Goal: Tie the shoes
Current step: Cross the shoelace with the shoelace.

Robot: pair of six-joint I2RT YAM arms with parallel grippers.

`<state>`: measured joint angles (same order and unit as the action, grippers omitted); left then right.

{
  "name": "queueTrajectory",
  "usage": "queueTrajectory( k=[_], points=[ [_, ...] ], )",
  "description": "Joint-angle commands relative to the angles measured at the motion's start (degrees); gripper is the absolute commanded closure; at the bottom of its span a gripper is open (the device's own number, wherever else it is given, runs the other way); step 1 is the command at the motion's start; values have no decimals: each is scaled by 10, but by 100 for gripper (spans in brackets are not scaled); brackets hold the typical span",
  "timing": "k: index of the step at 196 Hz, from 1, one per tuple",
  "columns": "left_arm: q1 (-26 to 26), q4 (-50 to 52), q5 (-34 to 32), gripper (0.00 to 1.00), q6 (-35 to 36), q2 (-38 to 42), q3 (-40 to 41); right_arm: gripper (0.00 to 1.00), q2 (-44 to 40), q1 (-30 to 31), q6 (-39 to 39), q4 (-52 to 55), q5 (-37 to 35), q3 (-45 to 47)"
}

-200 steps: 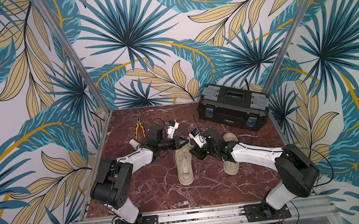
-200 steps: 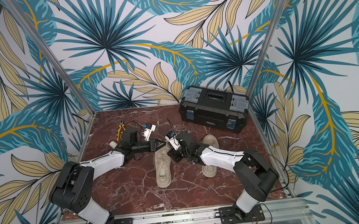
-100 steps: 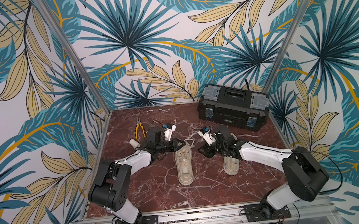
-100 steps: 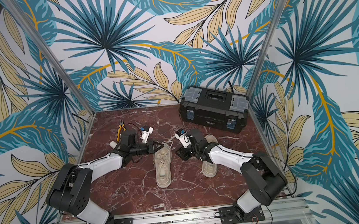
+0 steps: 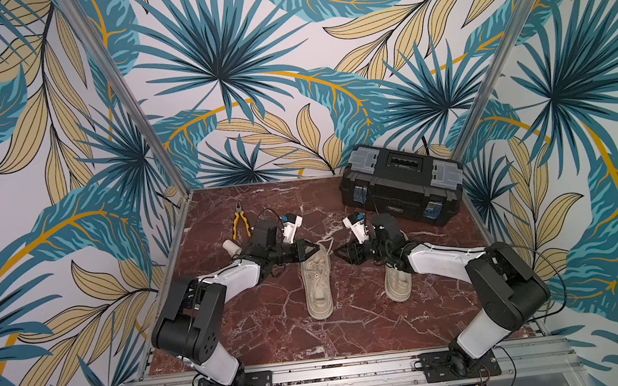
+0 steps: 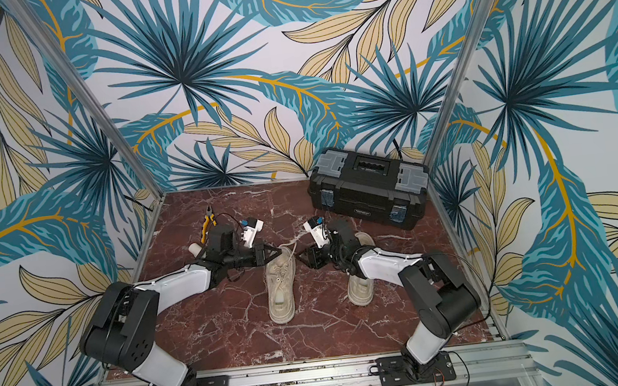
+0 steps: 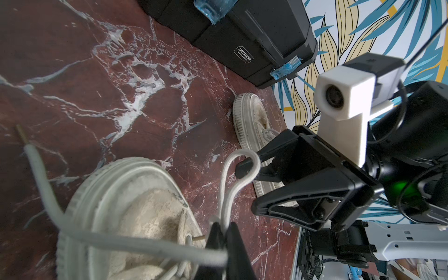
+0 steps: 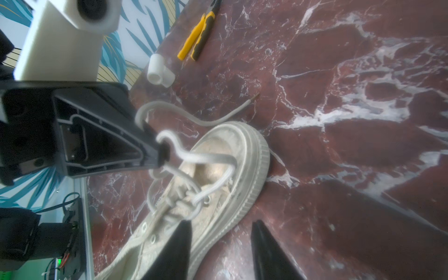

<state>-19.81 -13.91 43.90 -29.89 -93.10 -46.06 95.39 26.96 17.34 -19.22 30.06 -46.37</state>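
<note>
Here, the left gripper pinches a lace loop above the shoe while the right gripper, jaws apart just opposite, nears it; a hasty tug could slip the loop free.

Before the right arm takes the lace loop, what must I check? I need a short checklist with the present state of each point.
1. Grip: the left gripper is shut on the lace: ok.
2. The loop stands open, clear of the shoe: ok.
3. The right gripper is open: ok.
4. The loop is between the right jaws: cannot tell; the tips are close to it.
5. The lace end lies free on the table: ok.
6. The shoe sits flat, sole down: ok.
</note>
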Motion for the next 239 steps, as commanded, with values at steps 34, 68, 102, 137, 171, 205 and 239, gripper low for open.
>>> queueTrajectory(
  k=[34,68,102,137,171,205,239],
  points=[
    [3,-6,6,99,4,17,2,59,55,3,82,-81,34,-19],
    [3,-2,7,99,6,18,0,66,70,3,100,-98,40,-29],
    [3,0,8,100,6,18,-2,82,85,6,113,-112,49,-39],
    [-1,8,16,100,7,17,-13,100,28,19,69,-73,1,-17],
    [-28,24,30,100,13,5,-48,100,-84,65,-30,38,-120,10],
    [-49,21,48,100,6,-22,-79,100,-137,117,-83,85,-229,25],
    [-49,24,61,100,5,-43,-91,100,-139,162,-114,75,-333,29]
  ],
)
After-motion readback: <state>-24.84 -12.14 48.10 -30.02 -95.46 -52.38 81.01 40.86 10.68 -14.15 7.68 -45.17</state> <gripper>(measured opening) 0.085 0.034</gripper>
